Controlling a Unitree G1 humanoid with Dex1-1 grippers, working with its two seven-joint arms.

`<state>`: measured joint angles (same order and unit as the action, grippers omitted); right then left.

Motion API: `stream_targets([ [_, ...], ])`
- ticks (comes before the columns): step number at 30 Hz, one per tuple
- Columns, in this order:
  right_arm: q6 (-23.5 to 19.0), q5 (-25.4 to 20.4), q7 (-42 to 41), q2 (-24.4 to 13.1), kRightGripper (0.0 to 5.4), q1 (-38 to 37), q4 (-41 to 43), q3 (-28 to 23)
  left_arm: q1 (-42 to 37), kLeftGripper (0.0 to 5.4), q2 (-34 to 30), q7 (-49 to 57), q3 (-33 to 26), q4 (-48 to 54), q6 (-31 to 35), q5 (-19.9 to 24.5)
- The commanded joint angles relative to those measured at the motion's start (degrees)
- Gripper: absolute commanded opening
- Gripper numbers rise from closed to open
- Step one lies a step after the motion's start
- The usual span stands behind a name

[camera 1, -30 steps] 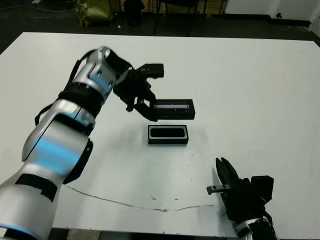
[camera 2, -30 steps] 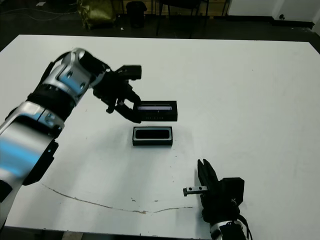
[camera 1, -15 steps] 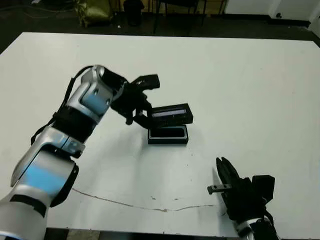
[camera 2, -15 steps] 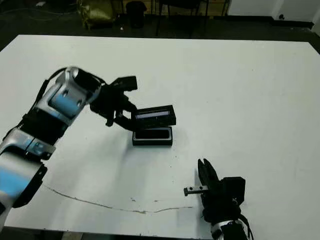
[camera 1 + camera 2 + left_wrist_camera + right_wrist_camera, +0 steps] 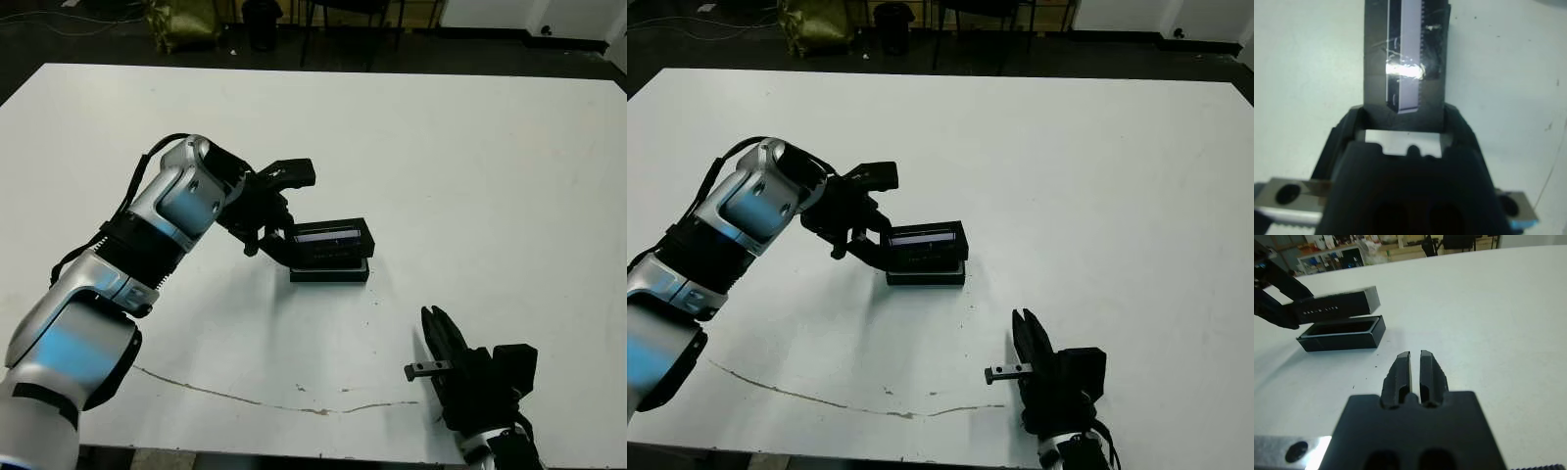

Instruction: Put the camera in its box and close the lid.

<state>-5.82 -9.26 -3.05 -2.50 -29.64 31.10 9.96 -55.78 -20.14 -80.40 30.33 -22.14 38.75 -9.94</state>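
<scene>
My left gripper (image 5: 282,238) is shut on one end of the lid (image 5: 333,238), a flat black cover with a glossy lilac strip (image 5: 1405,58). It holds the lid just above the box (image 5: 330,273), a little tilted, with a narrow gap between them in the right wrist view. There the lid (image 5: 1334,303) hangs over the black box (image 5: 1342,335). The camera is hidden; the inside of the box looks dark. My right gripper (image 5: 439,345) rests near the table's front edge, fingers (image 5: 1403,369) shut on nothing, well apart from the box.
A thin brown crack line (image 5: 245,397) runs across the white table (image 5: 470,166) near its front edge. Chairs and a yellowish bag (image 5: 181,20) stand on the dark floor beyond the far edge.
My left arm has brought the lid down and towards me, from beyond the box to just over it. The right arm has not moved.
</scene>
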Motion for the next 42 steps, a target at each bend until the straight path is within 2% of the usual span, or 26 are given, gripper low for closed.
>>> stream_targets([
  [1, -2.1, 1.2, 1.5, 0.1, 0.0, -2.9, 0.1, 0.0, -0.8, 2.23, -0.6, -0.5, 1.2, -1.0, -0.4, 0.6],
  [4, -0.1, 0.7, 0.7, 0.2, 0.0, -2.8, -0.9, -0.1, -1.2, 2.23, -0.6, -0.6, 1.8, -1.6, -1.4, 0.8],
  [6, -1.2, 0.5, 1.0, 0.3, 0.0, -2.8, -0.7, -0.1, -1.6, 2.23, -0.5, -0.7, 2.0, -2.1, -1.4, 0.9],
  [10, 0.1, 0.4, 0.5, 0.2, 0.0, -2.6, -1.5, -0.2, -1.8, 2.23, -0.5, -0.2, 2.3, -2.5, -3.3, 1.0],
  [14, -1.4, 0.6, 1.4, 0.6, 0.0, -3.0, -0.1, 0.2, -2.1, 2.23, -0.3, -0.2, 2.5, -3.7, -6.1, 0.8],
  [27, -2.1, 0.6, 1.5, 0.0, 0.0, -3.0, 0.1, 0.0, -2.4, 2.23, 0.0, 0.5, 3.4, -5.9, -15.1, -0.1],
  [30, -2.1, 0.8, 1.8, 0.3, 0.0, -2.9, 0.0, 0.0, -2.6, 2.23, 0.2, 0.4, 3.7, -6.1, -13.9, -0.6],
  [33, -0.5, 0.2, 1.1, 0.5, 0.0, -2.8, -0.8, -0.1, -2.3, 2.23, 0.3, 0.5, 3.7, -5.6, -13.3, -0.8],
  [36, -1.1, 0.8, 1.7, 0.4, 0.0, -2.8, -0.7, 0.1, -2.1, 2.23, 0.2, 0.5, 3.8, -5.6, -14.7, -1.1],
  [38, 0.2, 0.2, 1.1, 0.5, 0.0, -2.7, -1.3, 0.0, -1.9, 2.23, 0.1, 0.6, 3.9, -5.6, -16.6, -1.3],
  [42, -2.1, 0.6, 2.2, 0.6, 0.0, -2.9, -0.2, 0.3, -1.8, 2.23, 0.3, 0.3, 3.8, -6.4, -17.3, -1.6],
])
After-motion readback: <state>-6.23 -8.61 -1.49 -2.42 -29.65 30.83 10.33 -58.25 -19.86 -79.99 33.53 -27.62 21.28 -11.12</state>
